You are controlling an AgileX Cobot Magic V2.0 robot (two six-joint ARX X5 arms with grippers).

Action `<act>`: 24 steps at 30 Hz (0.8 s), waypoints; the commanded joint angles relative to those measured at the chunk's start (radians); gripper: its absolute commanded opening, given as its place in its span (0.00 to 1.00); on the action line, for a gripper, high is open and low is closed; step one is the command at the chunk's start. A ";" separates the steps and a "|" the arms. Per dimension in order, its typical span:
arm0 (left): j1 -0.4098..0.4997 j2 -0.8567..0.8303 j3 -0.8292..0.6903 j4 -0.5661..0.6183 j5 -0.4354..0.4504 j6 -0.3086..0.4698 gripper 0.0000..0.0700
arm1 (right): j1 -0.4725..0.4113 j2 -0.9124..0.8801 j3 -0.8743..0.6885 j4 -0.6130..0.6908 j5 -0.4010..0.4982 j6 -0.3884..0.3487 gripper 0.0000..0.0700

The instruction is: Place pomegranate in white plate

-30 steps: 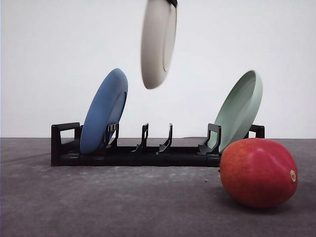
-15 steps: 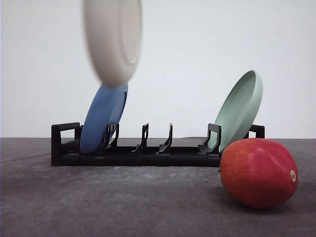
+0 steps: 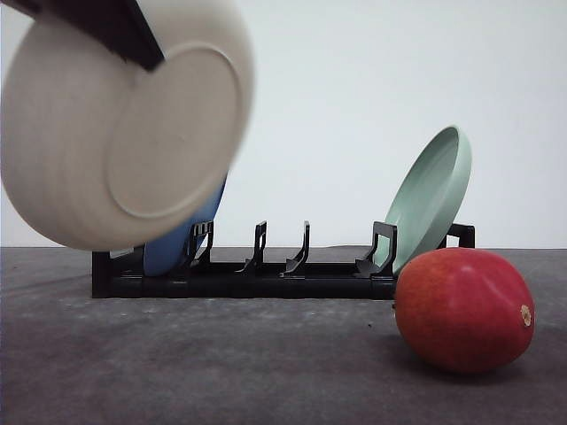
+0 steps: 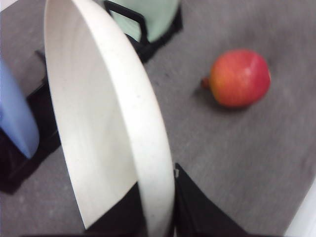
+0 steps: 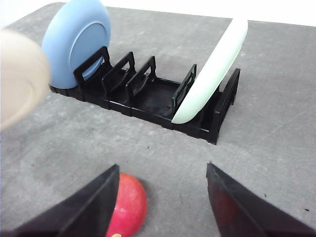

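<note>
The white plate (image 3: 124,124) hangs in the air on the left, tilted with its underside toward the front camera. My left gripper (image 4: 158,217) is shut on its rim (image 4: 148,148); a dark finger (image 3: 115,22) crosses the plate's top. The pomegranate (image 3: 462,310), red with an orange blush, lies on the grey table at the right, apart from the plate. In the right wrist view it (image 5: 126,205) sits just beside one finger of my right gripper (image 5: 163,197), which hovers open with nothing between its fingers.
A black dish rack (image 3: 266,274) stands across the back of the table. A blue plate (image 3: 177,252) leans in its left end, partly hidden by the white plate, and a pale green plate (image 3: 430,199) leans in its right end, just behind the pomegranate.
The white plate has swung from high centre to the left, down and closer to the front camera, turning its underside toward it. The pomegranate and rack have not moved.
</note>
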 commanded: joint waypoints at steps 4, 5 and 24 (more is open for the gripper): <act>-0.037 0.154 0.007 0.016 -0.042 0.165 0.02 | 0.004 0.002 0.018 0.011 0.000 -0.003 0.50; -0.040 0.191 0.008 0.018 -0.051 0.180 0.02 | 0.004 0.002 0.018 0.011 0.000 -0.003 0.50; -0.088 0.585 0.033 0.142 -0.121 0.352 0.07 | 0.004 0.002 0.018 0.011 0.000 -0.003 0.50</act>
